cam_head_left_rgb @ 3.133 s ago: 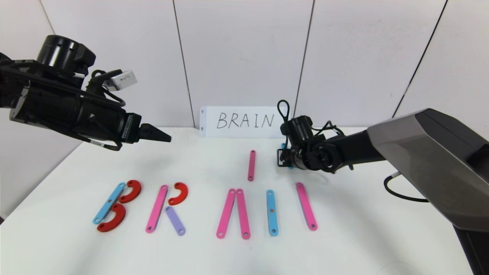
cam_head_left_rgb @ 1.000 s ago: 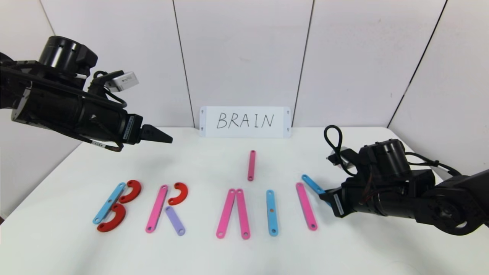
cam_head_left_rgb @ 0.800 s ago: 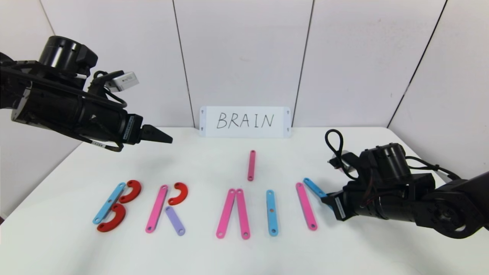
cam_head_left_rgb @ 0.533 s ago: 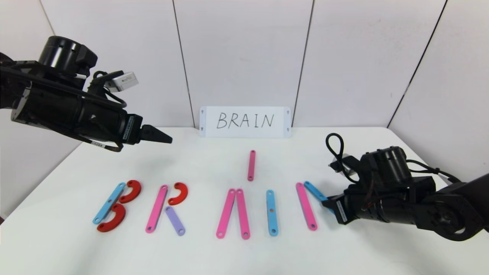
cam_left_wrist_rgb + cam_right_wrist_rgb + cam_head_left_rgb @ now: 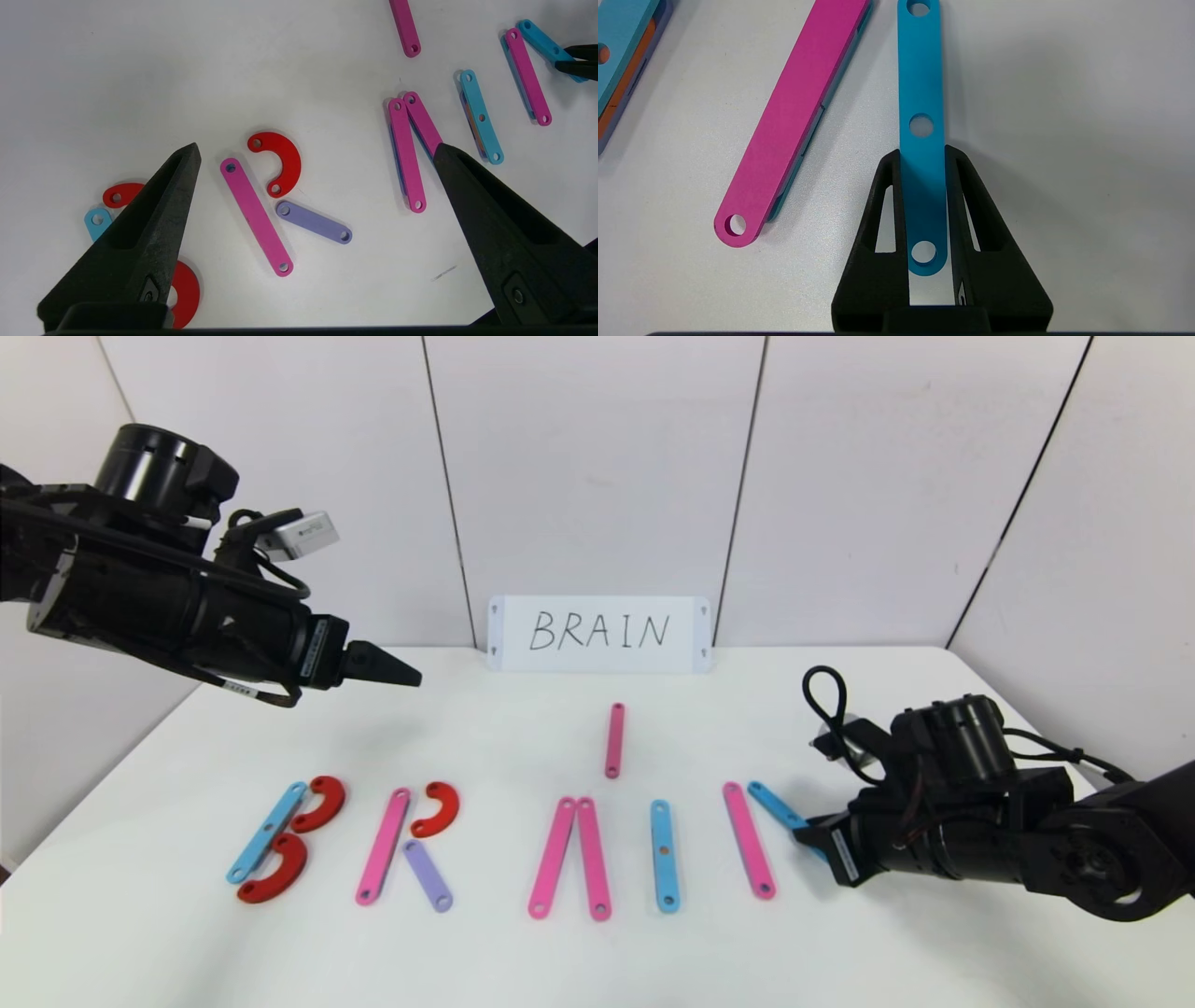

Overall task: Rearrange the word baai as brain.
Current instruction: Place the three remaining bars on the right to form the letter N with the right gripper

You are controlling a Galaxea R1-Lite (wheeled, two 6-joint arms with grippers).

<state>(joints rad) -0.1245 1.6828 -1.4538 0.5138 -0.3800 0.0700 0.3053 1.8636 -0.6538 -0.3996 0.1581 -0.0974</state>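
Flat plastic letters lie in a row on the white table (image 5: 597, 961). A blue strip with two red curves (image 5: 280, 840) forms B. A pink strip, red curve and purple strip (image 5: 428, 875) form R. Two pink strips (image 5: 571, 859) make an A without a crossbar. A blue strip (image 5: 664, 855) is the I. A pink strip (image 5: 748, 838) stands to its right. My right gripper (image 5: 810, 833) is shut on a blue holed strip (image 5: 921, 93), slanted beside that pink strip (image 5: 794, 116), low over the table. My left gripper (image 5: 406, 674) is open, high at the back left.
A loose pink strip (image 5: 614, 739) lies behind the A. The white card with handwritten BRAIN (image 5: 597, 633) leans on the back wall. The right arm's body (image 5: 1008, 831) fills the table's right side.
My right arm swung from the back of the table to the front right, carrying the blue strip, and has lowered it beside the rightmost pink strip. The left arm has not moved.
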